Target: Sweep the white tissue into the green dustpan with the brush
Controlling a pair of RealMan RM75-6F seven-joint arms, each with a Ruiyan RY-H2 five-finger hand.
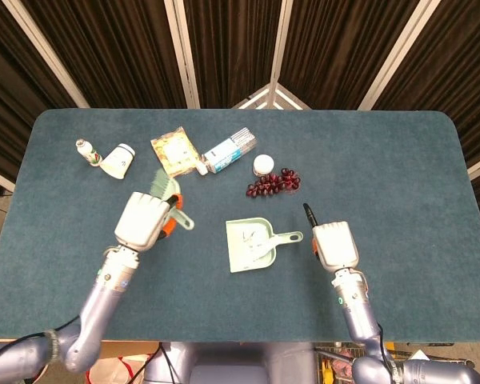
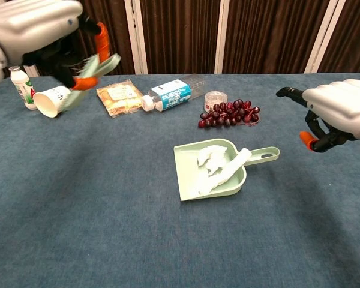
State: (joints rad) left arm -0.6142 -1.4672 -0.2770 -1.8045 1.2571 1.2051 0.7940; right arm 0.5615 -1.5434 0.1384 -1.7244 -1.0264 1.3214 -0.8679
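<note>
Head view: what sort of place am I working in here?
Probably a lab or staged demo booth, not a home: a blue felt-covered table, dark curtains on white frames all round, and unrelated props such as grapes and a paper cup.

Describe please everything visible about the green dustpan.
The green dustpan is pale green, apparently plastic, with a flat scoop, low walls and a short handle with a slot, pointing toward the right hand. It lies flat on the table, near the middle. White tissue lies inside it. Neither hand touches it.
</note>
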